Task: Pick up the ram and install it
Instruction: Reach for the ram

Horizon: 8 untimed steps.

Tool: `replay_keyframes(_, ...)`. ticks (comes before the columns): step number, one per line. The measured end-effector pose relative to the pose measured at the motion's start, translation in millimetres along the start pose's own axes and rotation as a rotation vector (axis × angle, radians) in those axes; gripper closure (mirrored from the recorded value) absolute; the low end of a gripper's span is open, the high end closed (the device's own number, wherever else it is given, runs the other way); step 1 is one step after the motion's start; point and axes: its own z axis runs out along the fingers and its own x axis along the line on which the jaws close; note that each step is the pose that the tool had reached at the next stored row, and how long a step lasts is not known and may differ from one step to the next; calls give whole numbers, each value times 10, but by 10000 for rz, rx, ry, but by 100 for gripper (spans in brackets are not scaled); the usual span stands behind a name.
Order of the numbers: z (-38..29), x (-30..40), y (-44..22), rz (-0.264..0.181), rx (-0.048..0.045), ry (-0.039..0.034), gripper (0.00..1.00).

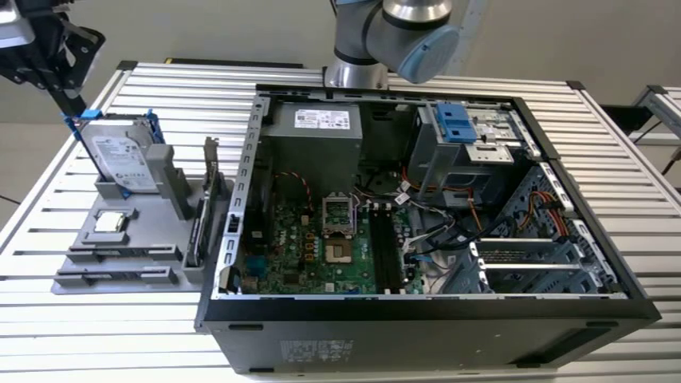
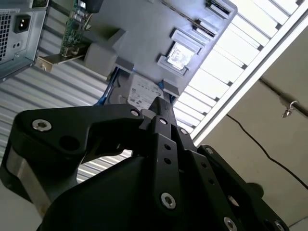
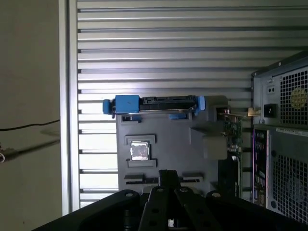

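My gripper [image 1: 76, 112] hangs at the exterior view's far left, above the far end of the grey parts holder [image 1: 149, 243]. Its black fingers [image 2: 161, 103] are shut, tips together, with nothing seen between them. In the exterior view the tips sit just beside the blue frame of the upright silver hard drive [image 1: 112, 155]. I cannot make out the ram anywhere. Two narrow slots [image 1: 117, 255] at the holder's near end look grey and flat. The long black memory slots [image 1: 383, 247] lie on the green motherboard inside the open computer case [image 1: 229, 239].
On the holder sit a square silver chip [image 3: 139, 150] and an upright expansion card [image 1: 210, 187] with a metal bracket. The slatted metal table's edge [image 3: 67, 120] runs close beside the holder. The arm's base [image 1: 356, 76] stands behind the case.
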Motion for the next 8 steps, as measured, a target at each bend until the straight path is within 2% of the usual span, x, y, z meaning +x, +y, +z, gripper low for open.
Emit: replay_keyframes(8,1,-1,-55,-21,0,11,100)
